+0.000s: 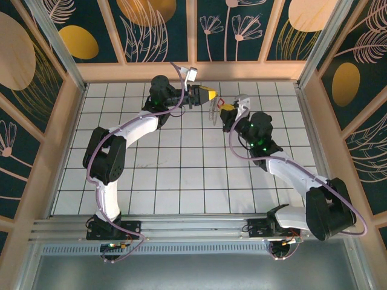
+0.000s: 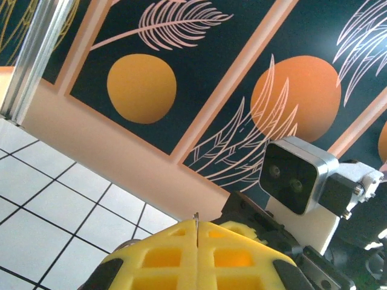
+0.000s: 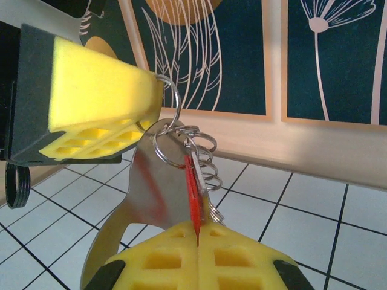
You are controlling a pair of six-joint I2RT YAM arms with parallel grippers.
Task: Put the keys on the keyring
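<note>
Presently, item by item.

- Back wall point(image 1: 193, 71): peach skirting under dark floral panels; the reference for all entries below.
- Left gripper point(image 1: 207, 93): just before the wall's middle. Its yellow fingers point(image 2: 181, 241) are pressed together, pinching a thin wire loop of the keyring point(image 3: 175, 130).
- Keyring: hangs aloft from that pinch, near the wall. Several wire loops, a short coil-like strip, a flat pale metal fob point(image 3: 148, 199).
- Key point(image 3: 192, 190): red, slim, upright, its top among the loops. Whether it is threaded, cannot tell.
- Right gripper point(image 3: 198, 241): slightly farther from the wall, clamped on the key's lower end.
</note>
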